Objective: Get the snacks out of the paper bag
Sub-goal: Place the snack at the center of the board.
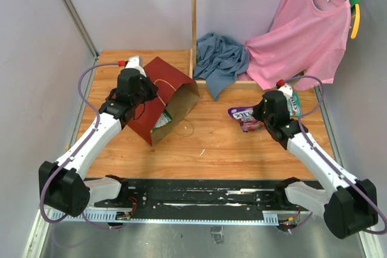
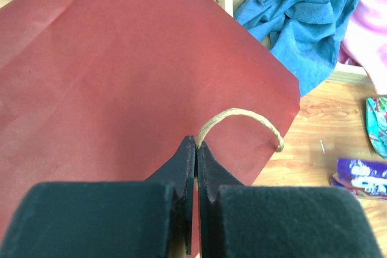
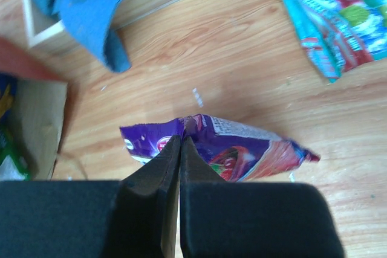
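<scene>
The dark-red paper bag (image 1: 158, 92) lies on its side on the left of the table, its brown mouth (image 1: 181, 102) facing right. My left gripper (image 2: 197, 143) is shut on its cord handle (image 2: 242, 113), above the bag's red side (image 2: 121, 58). A green snack (image 1: 163, 119) shows inside the mouth, and snacks (image 3: 8, 155) also sit there in the right wrist view. My right gripper (image 3: 181, 138) is shut on the top edge of a purple snack packet (image 3: 254, 149), right of centre (image 1: 243, 117). A teal snack packet (image 3: 326, 16) lies on the wood beyond it.
A blue cloth (image 1: 221, 61) and a pink shirt (image 1: 302, 34) on a hanger lie over the wooden rail (image 1: 193, 16) at the back. Grey walls close in the left and right sides. A black rail (image 1: 199, 197) carries both arm bases at the near edge.
</scene>
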Available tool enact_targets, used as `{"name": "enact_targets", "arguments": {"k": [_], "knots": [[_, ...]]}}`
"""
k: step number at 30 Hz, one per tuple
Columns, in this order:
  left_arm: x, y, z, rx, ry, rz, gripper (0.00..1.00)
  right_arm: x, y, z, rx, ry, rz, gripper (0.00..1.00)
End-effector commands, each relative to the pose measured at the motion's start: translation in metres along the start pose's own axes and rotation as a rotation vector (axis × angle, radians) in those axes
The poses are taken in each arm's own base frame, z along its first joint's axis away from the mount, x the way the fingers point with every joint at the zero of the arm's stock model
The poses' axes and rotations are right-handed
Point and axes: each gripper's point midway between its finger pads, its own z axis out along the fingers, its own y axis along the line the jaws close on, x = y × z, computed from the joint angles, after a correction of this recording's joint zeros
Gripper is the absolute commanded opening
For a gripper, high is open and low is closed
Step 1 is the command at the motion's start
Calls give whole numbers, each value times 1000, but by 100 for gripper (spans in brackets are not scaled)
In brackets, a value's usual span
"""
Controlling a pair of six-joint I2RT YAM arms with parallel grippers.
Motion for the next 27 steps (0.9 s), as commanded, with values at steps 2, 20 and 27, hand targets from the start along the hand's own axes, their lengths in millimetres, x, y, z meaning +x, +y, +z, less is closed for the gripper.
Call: {"name": "enact_targets", "arguments": {"k": [2, 20, 27], "knots": [[-12, 0, -2, 11, -39, -21, 1, -24, -30, 38, 129, -33, 145, 1], [-8, 2, -2, 14, -28, -16, 1, -74, -36, 121, 106, -67, 221, 41], [-9, -1, -4, 29, -34, -25, 1, -61, 5, 87, -118, -60, 180, 99]]}}
